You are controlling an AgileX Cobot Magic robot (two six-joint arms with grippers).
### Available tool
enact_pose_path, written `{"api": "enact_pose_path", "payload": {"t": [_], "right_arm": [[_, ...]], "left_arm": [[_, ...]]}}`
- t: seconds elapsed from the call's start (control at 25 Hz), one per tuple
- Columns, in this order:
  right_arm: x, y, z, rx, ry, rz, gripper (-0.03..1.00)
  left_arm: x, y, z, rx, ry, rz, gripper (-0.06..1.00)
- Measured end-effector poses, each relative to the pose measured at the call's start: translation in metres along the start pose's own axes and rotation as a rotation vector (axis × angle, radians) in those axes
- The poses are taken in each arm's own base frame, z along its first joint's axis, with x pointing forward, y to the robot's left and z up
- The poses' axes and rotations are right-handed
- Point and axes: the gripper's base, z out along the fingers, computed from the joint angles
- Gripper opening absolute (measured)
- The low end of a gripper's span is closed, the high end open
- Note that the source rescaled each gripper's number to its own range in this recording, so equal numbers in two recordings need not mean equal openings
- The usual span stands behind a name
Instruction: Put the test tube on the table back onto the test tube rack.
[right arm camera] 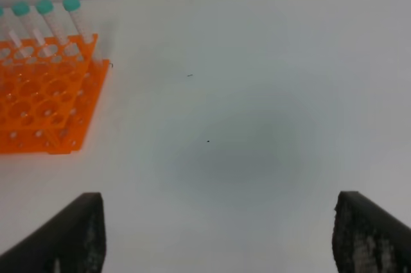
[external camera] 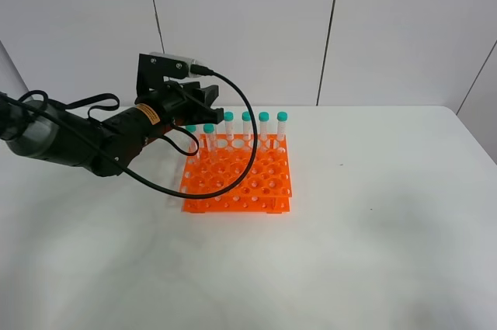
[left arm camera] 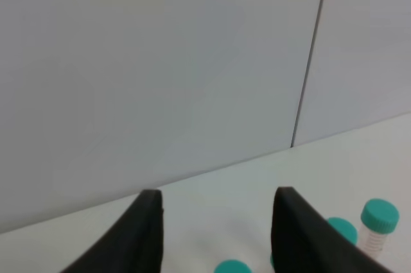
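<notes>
Starting nearest the camera, the desk (external camera: pixel 349 252) is bare, with no loose test tube lying on it. Farther back sits the orange test tube rack (external camera: pixel 237 178), teal-capped tubes (external camera: pixel 264 126) upright in its far row, presumably so the tips seat in the holes. Above that row's left end hangs the left claw (external camera: pixel 203 103), spread and empty in its wrist view (left arm camera: pixel 215 231). The right claw (right arm camera: pixel 218 234) is spread too. The yellow label on the arm is unreadable.
</notes>
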Motion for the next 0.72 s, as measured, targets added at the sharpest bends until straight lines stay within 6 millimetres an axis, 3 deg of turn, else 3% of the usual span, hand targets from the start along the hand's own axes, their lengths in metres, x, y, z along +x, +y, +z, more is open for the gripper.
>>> {"api": "enact_pose_path", "payload": {"t": [0.4,0.72], "right_arm": [[0.0,0.0,0.0,0.0,0.0,0.0,0.91],[0.0,0.0,0.0,0.0,0.0,0.0,0.91]], "left_arm": [[-0.044,0.006,-0.022,-0.039,0.069,0.022,0.24],[-0.068,0.045,-0.055,-0.178,0.248,0.008,0.24]]}}
